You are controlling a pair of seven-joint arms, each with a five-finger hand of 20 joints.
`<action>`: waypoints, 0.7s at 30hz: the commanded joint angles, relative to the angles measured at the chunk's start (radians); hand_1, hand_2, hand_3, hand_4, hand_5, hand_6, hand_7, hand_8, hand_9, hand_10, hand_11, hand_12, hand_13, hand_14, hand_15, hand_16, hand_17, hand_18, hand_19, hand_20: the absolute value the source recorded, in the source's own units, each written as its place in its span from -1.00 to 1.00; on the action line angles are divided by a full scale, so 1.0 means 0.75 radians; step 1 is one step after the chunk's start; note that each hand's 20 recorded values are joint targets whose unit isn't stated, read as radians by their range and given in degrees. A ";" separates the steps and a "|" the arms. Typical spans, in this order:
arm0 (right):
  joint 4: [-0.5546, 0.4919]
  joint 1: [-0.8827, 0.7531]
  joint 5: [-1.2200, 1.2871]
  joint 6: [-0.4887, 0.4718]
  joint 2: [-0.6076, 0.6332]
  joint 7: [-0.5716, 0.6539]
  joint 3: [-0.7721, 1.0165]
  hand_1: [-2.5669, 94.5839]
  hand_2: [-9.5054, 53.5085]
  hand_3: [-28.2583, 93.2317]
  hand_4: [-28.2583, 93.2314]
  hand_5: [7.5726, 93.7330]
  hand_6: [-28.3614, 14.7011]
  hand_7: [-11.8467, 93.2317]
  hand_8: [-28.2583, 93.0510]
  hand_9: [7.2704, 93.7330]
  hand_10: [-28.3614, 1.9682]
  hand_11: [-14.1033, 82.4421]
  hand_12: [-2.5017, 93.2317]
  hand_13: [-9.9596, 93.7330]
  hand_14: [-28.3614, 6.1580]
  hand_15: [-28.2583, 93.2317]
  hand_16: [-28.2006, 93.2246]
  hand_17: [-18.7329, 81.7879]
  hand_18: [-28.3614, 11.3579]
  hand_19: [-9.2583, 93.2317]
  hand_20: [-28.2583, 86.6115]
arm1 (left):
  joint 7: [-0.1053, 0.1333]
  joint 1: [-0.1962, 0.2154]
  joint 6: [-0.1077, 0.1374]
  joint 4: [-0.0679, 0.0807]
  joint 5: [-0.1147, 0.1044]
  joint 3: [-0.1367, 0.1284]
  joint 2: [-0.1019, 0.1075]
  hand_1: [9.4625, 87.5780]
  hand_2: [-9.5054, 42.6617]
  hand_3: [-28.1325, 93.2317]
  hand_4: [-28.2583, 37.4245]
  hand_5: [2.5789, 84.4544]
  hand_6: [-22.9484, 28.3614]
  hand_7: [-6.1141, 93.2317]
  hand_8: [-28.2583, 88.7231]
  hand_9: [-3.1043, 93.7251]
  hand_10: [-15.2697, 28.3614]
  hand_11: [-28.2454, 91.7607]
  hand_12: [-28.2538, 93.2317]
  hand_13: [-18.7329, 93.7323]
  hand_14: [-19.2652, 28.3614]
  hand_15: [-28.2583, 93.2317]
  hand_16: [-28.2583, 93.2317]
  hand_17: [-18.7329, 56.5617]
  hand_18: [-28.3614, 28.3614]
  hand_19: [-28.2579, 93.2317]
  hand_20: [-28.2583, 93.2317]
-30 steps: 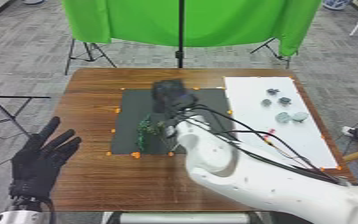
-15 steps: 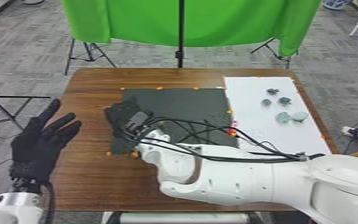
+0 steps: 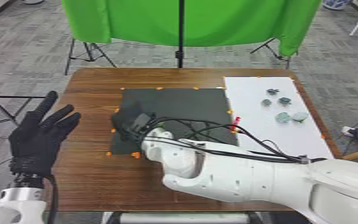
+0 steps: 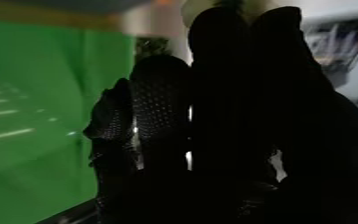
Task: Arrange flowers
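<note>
Green sprigs that lay in sight on the dark mat (image 3: 198, 100) a second ago are covered now, as the right hand (image 3: 127, 119) has swung left over that part of it. Dark green foliage (image 4: 151, 46) rises just past this hand in the right wrist view; whether the hand grips any of it, I cannot tell. Three small dark flowers (image 3: 285, 100) and two pale leaf pieces (image 3: 283, 117) lie apart on the white sheet (image 3: 295, 141) at the right. These look like stock yet to be used, so the arranging seems begun at most, with the sprigs likely the part being worked. Out by the brown table (image 3: 109, 187), the left hand (image 3: 33, 145) waits with its fingers spread, holding nothing.
</note>
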 commanded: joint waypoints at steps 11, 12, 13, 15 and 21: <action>-0.147 -0.199 -0.002 -0.187 0.075 -0.091 0.335 -0.11 -1.00 0.57 -1.00 0.39 0.50 -0.48 -0.75 0.67 0.24 0.21 -0.52 0.51 0.24 0.71 -0.21 -0.14 -0.70 0.82 0.36 | -0.191 0.115 -0.019 -0.029 0.037 -0.072 -0.094 -0.83 -0.40 0.72 -1.00 -0.33 0.07 -0.63 -0.69 -0.30 0.57 -0.19 -0.34 -0.29 0.99 0.22 -0.64 -0.80 1.00 0.30 -0.46; -0.175 -0.223 0.005 -0.224 0.090 -0.116 0.371 -0.17 -1.00 0.59 -1.00 0.36 0.47 -0.48 -0.75 0.64 0.23 0.25 -0.51 0.50 0.21 0.72 -0.20 -0.16 -0.73 0.81 0.38 | -0.188 0.133 -0.020 -0.033 0.038 -0.076 -0.101 -0.82 -0.40 0.72 -1.00 -0.33 0.07 -0.63 -0.69 -0.30 0.57 -0.19 -0.34 -0.29 0.99 0.22 -0.64 -0.80 1.00 0.30 -0.46; -0.205 -0.236 0.015 -0.241 0.110 -0.123 0.394 -0.23 -1.00 0.62 -1.00 0.31 0.45 -0.49 -0.74 0.60 0.20 0.28 -0.51 0.48 0.16 0.75 -0.19 -0.17 -0.76 0.81 0.39 | -0.182 0.143 -0.011 -0.037 0.032 -0.074 -0.102 -0.82 -0.40 0.72 -1.00 -0.33 0.07 -0.63 -0.69 -0.30 0.57 -0.19 -0.34 -0.29 0.99 0.22 -0.64 -0.80 1.00 0.30 -0.46; -0.260 -0.244 0.007 -0.228 0.156 -0.114 0.415 -0.29 -1.00 0.64 -1.00 0.24 0.40 -0.50 -0.74 0.55 0.17 0.32 -0.51 0.45 0.11 0.77 -0.19 -0.20 -0.79 0.80 0.42 | -0.163 0.164 -0.003 -0.040 0.023 -0.075 -0.101 -0.82 -0.40 0.72 -1.00 -0.33 0.07 -0.64 -0.69 -0.30 0.57 -0.19 -0.34 -0.29 0.99 0.22 -0.64 -0.80 1.00 0.30 -0.46; -0.447 -0.352 0.066 -0.169 0.324 -0.046 0.580 -0.34 -1.00 0.64 -1.00 0.19 0.34 -0.52 -0.73 0.49 0.13 0.35 -0.52 0.42 0.06 0.79 -0.19 -0.22 -0.81 0.78 0.44 | -0.147 0.230 0.005 -0.045 0.014 -0.088 -0.134 -0.82 -0.40 0.72 -1.00 -0.33 0.07 -0.63 -0.69 -0.30 0.57 -0.19 -0.34 -0.29 0.99 0.22 -0.64 -0.80 1.00 0.30 -0.46</action>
